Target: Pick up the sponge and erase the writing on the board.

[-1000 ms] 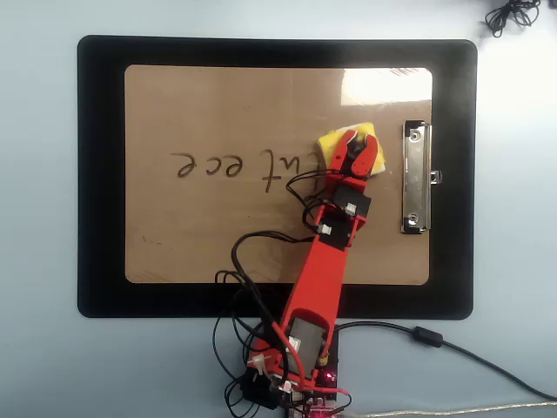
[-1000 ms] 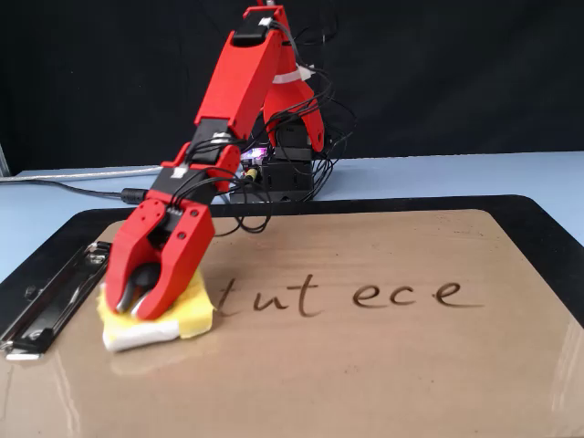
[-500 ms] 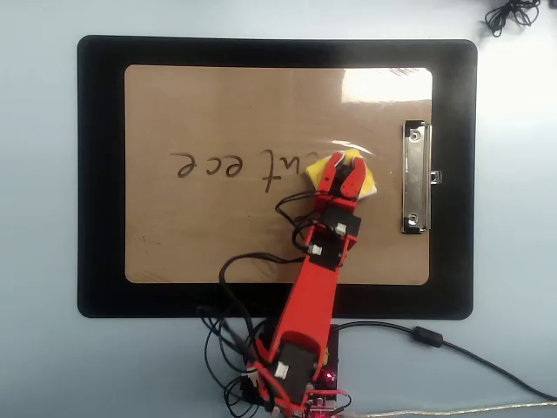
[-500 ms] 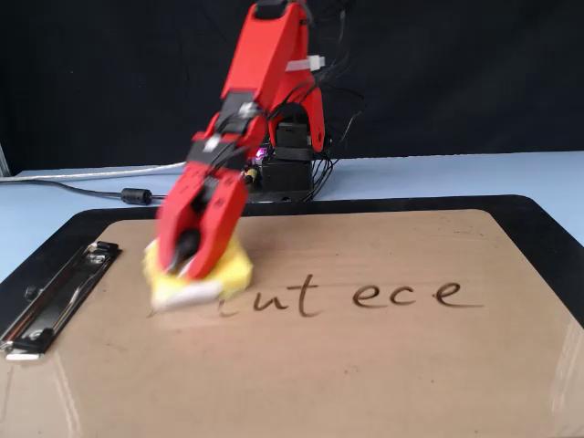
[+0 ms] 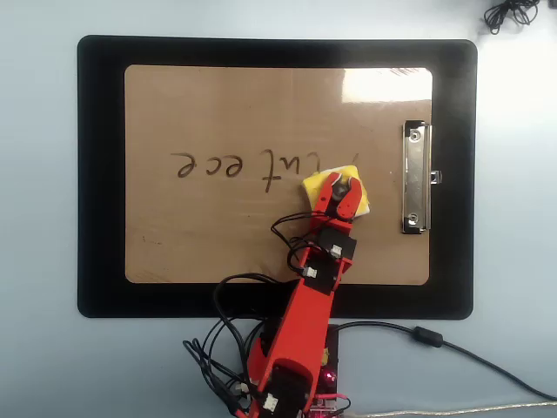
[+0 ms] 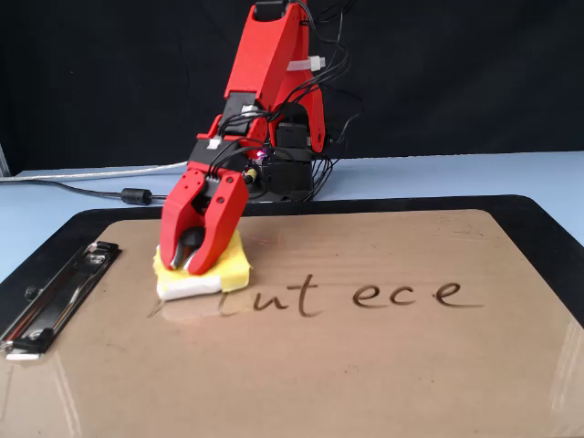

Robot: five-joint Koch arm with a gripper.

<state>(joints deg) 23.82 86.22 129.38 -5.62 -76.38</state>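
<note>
The yellow sponge point(image 5: 312, 185) with its white edge lies flat on the tan board point(image 5: 218, 235), near the silver clip point(image 5: 416, 178). My red gripper point(image 5: 342, 193) stands on top of the sponge with its jaws closed around the black knob in the sponge's middle. In the fixed view the gripper point(image 6: 189, 258) presses the sponge point(image 6: 233, 269) onto the board point(image 6: 365, 383). The dark cursive writing point(image 5: 231, 165) runs across the board's middle. Its end nearest the sponge is smeared and faint. The writing also shows in the fixed view point(image 6: 365, 294), to the right of the sponge.
The board lies on a larger black mat point(image 5: 100, 174). The clip shows at the left in the fixed view point(image 6: 55, 292). My arm's base and loose cables point(image 5: 226, 348) sit at the mat's near edge. Another cable point(image 5: 513, 13) lies at the top right.
</note>
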